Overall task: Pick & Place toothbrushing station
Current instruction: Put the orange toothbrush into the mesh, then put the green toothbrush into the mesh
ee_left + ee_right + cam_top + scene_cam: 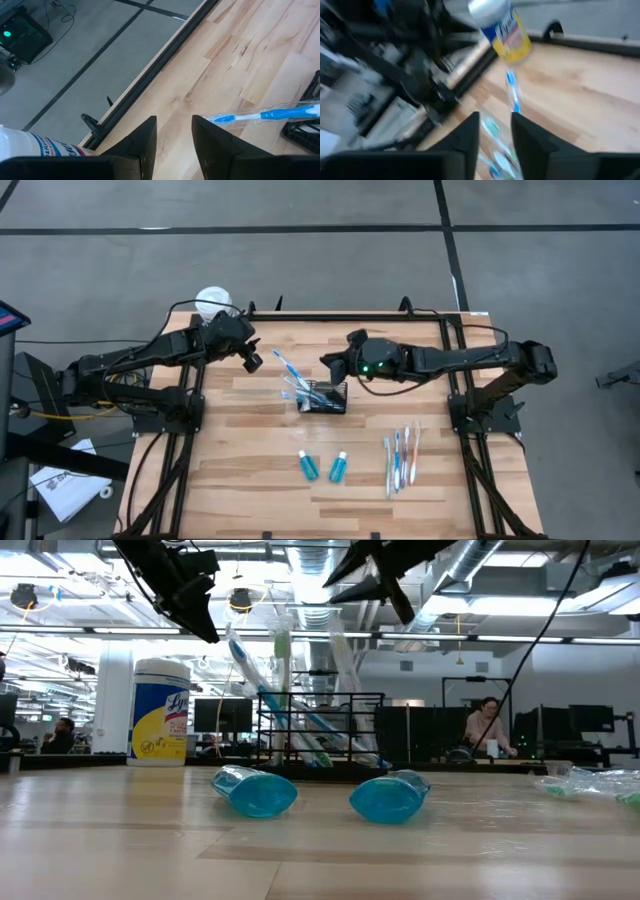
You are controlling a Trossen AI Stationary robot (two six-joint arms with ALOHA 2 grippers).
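Right gripper (333,367), fingers slightly apart and empty, hovering just above the toothbrushing station (325,397); best lifted straight up, clear of the leaning toothbrushes (288,372); left gripper (251,361) parted, waiting beyond them.

Both arms are matte black, built of chunky jointed segments, with dark cables trailing along them. A small green light glows on the right arm's wrist housing. Each gripper's fingers (145,142) look like flat, tapering black blades, possibly plastic.
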